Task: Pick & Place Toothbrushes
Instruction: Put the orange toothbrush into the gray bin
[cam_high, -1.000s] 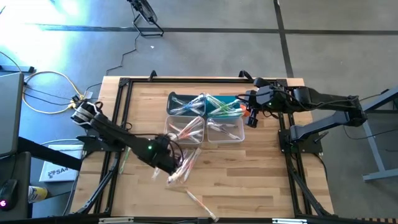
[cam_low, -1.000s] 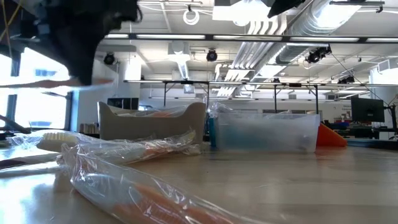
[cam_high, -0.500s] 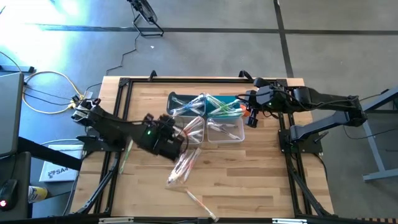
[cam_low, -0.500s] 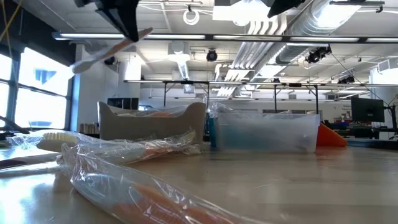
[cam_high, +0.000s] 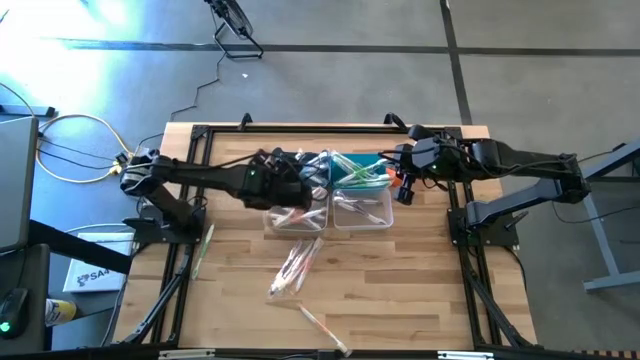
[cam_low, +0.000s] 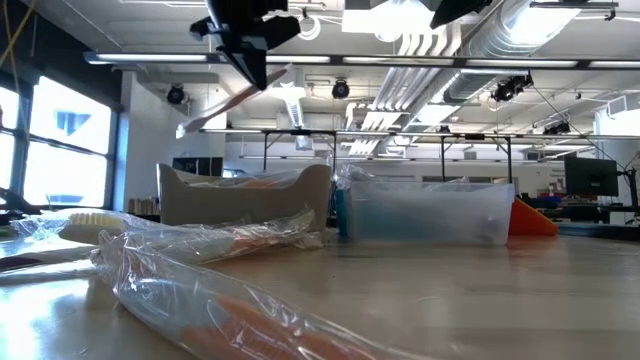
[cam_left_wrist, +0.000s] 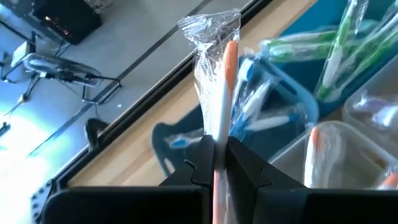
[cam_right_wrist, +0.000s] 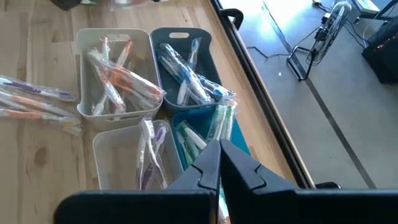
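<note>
While my left pincer hangs over the bins clamped on an orange wrapped toothbrush, I judge the next move is dropping it among the orange ones.

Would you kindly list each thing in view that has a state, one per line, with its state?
Left gripper: shut on a wrapped orange toothbrush, raised above the bins.
Right gripper: shut, empty, waiting above the bins' right side.
White bin: holds orange-handled toothbrushes.
Dark blue bin: holds blue toothbrushes.
Loose toothbrushes: lying on the table, not yet sorted.
</note>
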